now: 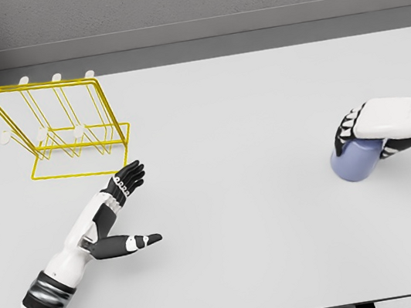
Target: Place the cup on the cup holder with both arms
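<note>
A blue-grey cup (357, 160) is being gripped from above by the right hand (369, 128), fingers wrapped over its top, while it is sitting on the white table (246, 116) far to the right of the yellow wire cup holder (61, 130). The left hand (122, 194) is being held flat and released, nothing in it, fingers stretched just below and right of the cup holder's base, thumb splayed out to the right.
</note>
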Controlling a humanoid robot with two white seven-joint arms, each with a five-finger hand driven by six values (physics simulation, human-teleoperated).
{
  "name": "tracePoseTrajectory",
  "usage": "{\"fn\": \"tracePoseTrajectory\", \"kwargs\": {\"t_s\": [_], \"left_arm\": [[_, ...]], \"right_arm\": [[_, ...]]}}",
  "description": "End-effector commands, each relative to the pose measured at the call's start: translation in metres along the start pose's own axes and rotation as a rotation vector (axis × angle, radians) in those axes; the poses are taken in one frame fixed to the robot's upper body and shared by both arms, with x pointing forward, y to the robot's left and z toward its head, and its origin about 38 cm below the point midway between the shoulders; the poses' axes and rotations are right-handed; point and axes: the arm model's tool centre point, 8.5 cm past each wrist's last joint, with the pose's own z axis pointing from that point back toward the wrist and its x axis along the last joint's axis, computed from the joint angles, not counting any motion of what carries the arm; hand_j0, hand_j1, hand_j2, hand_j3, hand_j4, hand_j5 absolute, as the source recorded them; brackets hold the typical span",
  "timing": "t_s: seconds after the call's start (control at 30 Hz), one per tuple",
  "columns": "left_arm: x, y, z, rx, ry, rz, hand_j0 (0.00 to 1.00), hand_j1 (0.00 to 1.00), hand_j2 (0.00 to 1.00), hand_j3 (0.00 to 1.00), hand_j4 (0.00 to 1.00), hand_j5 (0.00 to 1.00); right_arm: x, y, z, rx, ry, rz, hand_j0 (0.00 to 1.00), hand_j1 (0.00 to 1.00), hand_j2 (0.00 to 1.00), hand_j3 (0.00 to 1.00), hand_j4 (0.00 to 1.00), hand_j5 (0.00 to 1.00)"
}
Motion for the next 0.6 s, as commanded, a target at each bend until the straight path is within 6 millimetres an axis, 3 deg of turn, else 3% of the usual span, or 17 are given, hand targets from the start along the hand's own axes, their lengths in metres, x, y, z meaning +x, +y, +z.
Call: {"fn": "tracePoseTrajectory", "kwargs": {"t_s": [0.0,0.23,0.57], "left_arm": [[0.000,0.000,0.000,0.000,0.000,-0.001,1.00,1.00,1.00,1.00,1.00,1.00],[0.000,0.000,0.000,0.000,-0.002,-0.001,1.00,1.00,1.00,1.00,1.00,1.00],[0.001,0.001,0.000,0.000,0.000,-0.003,1.00,1.00,1.00,1.00,1.00,1.00]], "right_arm": [[0.003,-0.001,-0.001,0.004,-0.009,0.011,0.54,0.54,0.54,0.54,0.54,0.54],[0.002,-0.006,0.000,-0.005,-0.007,0.020,0.50,0.50,0.50,0.50,0.50,0.50],[0.006,-0.033,-0.003,-0.051,-0.022,0.073,0.50,0.50,0.50,0.50,0.50,0.50]]}}
